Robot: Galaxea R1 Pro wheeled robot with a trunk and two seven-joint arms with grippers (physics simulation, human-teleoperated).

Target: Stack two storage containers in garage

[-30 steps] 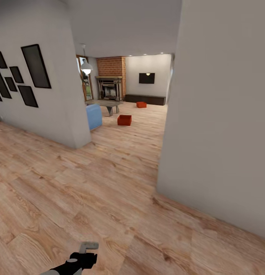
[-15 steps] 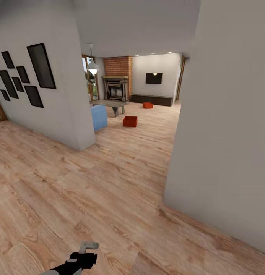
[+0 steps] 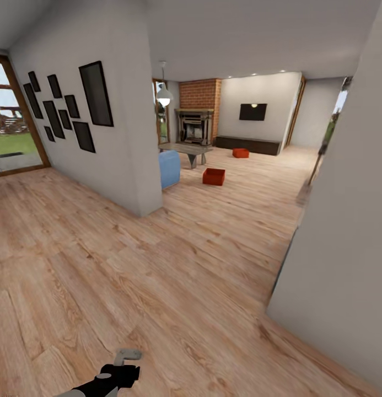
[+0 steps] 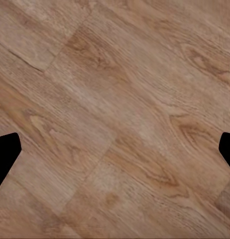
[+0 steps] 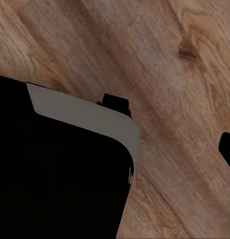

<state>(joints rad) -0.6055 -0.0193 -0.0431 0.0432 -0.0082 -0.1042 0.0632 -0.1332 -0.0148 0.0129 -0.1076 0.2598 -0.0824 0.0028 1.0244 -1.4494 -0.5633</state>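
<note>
Far ahead in the head view, the two storage containers rest on the light wood planks of the living room. The deeper red-orange box (image 3: 213,176) is the closer one, just past a blue chair. The other container (image 3: 240,153) lies farther back, in front of the long dark cabinet (image 3: 251,144). My left gripper (image 3: 126,357) hangs low over the hallway planks, far from both. In the left wrist view the left gripper (image 4: 115,149) is open, with bare planks between its tips. The right wrist view has one dark fingertip (image 5: 228,149) at the frame's edge beside my black body.
A white wall corner (image 3: 141,165) with dark picture frames juts in on the left, and a large white wall (image 3: 345,248) stands close on the right. The passage between them leads past a blue chair (image 3: 169,168) and a grey low table (image 3: 185,149) toward the brick fireplace (image 3: 199,118).
The camera has swung, so the whole picture slid: more of the living room and a glass door at left now show. The containers and my left arm have not moved.
</note>
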